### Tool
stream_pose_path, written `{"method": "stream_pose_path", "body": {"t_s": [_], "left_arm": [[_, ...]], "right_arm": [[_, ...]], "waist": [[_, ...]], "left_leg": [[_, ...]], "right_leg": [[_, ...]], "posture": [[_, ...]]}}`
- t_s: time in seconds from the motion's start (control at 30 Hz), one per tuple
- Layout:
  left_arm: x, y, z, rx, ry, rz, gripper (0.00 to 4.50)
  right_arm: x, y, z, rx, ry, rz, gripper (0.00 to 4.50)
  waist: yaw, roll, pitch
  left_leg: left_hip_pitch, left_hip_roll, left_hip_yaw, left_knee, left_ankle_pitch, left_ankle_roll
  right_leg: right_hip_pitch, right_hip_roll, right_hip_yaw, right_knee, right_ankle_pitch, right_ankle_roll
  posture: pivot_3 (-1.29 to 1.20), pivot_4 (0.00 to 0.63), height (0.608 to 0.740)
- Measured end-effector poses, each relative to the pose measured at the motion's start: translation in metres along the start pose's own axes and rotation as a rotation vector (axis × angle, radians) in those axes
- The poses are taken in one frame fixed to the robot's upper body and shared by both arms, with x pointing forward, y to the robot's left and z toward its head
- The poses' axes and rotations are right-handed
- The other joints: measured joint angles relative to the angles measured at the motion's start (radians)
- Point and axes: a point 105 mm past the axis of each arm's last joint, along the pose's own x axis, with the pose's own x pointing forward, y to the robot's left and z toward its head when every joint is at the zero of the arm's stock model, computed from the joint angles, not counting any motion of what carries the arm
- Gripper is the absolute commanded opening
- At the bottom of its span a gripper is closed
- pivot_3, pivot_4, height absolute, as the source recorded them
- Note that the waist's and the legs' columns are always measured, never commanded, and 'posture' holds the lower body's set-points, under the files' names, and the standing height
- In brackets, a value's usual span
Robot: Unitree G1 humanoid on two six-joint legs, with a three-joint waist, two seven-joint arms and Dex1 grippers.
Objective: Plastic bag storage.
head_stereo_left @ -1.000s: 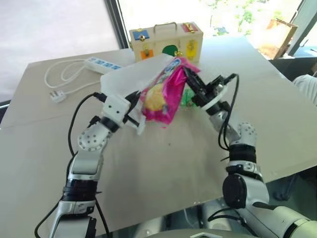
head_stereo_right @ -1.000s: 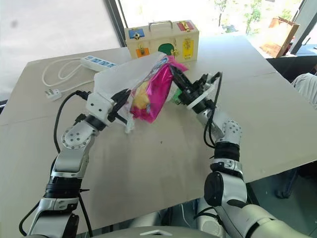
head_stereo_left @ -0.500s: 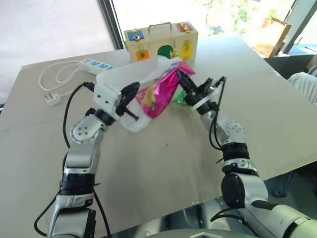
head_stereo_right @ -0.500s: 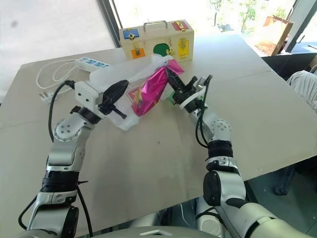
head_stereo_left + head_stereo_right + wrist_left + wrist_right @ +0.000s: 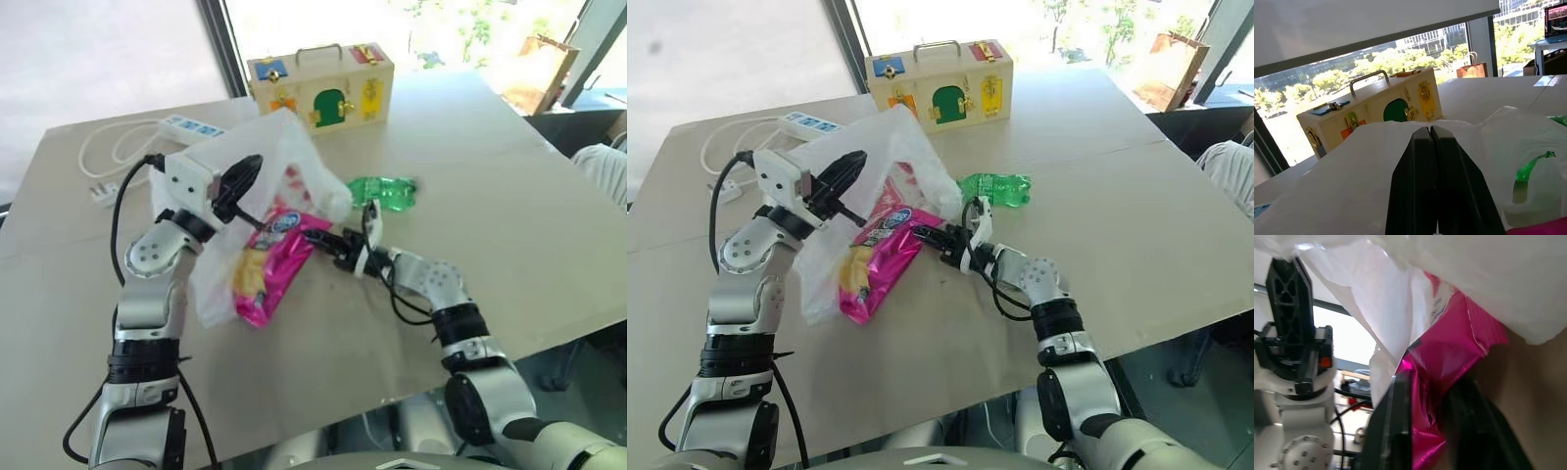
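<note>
Head views: plastic bag [image 5: 257, 196] held raised above table [image 5: 509, 186] by left gripper [image 5: 238, 181], fingers pinched together on its film; chips packet [image 5: 263, 274] half inside, best pushed deeper.

Right wrist view — right gripper [image 5: 1437, 423], fingers apart around packet corner.

Left wrist view — wooden box [image 5: 1371, 115] behind bag.

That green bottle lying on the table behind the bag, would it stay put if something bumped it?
Probably not. The green bottle lies on its side on the flat table, so a nudge across its length would likely send it rolling. It looks like thin clear plastic, so it is probably light and would slide easily. Whether it holds liquid cannot be told, which would change how far it travels.
</note>
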Motion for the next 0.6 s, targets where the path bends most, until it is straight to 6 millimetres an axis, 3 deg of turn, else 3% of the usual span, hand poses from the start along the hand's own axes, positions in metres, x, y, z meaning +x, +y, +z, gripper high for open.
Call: {"method": "stream_pose_path", "body": {"t_s": [0.03, 0.17, 0.27, 0.5, 0.6], "left_arm": [[0.000, 0.000, 0.000, 0.000, 0.000, 0.000, 0.00], [0.000, -0.001, -0.001, -0.007, 0.004, -0.002, 0.00], [0.000, -0.001, -0.001, -0.008, 0.005, -0.003, 0.00], [0.001, -0.002, -0.002, -0.011, 0.012, -0.007, 0.00], [0.000, -0.003, -0.003, -0.013, 0.017, -0.007, 0.00]], "right_arm": [[-0.001, -0.001, 0.001, -0.001, -0.005, -0.005, 2.57], [-0.010, 0.008, 0.009, 0.081, -0.024, 0.053, 4.45], [-0.009, 0.014, 0.005, 0.063, 0.014, 0.068, 4.45], [0.016, 0.011, -0.032, -0.039, 0.143, 0.017, 4.45], [0.022, 0.011, -0.035, -0.069, 0.136, 0.022, 4.45]], "waist": [[0.000, 0.000, 0.000], [-0.001, 0.000, 0.000], [-0.001, 0.000, 0.000], [-0.001, -0.001, 0.000], [-0.001, -0.002, -0.002]], "left_leg": [[0.000, 0.000, 0.000, 0.000, 0.000, 0.000], [0.000, 0.000, 0.000, 0.000, 0.000, 0.000], [0.000, 0.000, 0.000, 0.000, 0.000, 0.000], [0.000, 0.000, 0.000, 0.000, 0.000, 0.000], [0.001, 0.000, 0.001, 0.000, 0.000, 0.000]], "right_leg": [[0.000, 0.000, 0.000, 0.000, 0.000, 0.000], [0.000, 0.000, 0.001, 0.000, 0.000, 0.000], [0.000, 0.000, 0.001, 0.000, 0.000, 0.000], [0.000, 0.000, 0.001, 0.000, 0.000, 0.000], [0.000, 0.001, 0.000, 0.000, 0.000, 0.000]], "posture": [[0.00, 0.150, 0.740], [0.00, 0.150, 0.740], [0.00, 0.150, 0.740], [0.00, 0.150, 0.740], [0.00, 0.150, 0.740]]}}
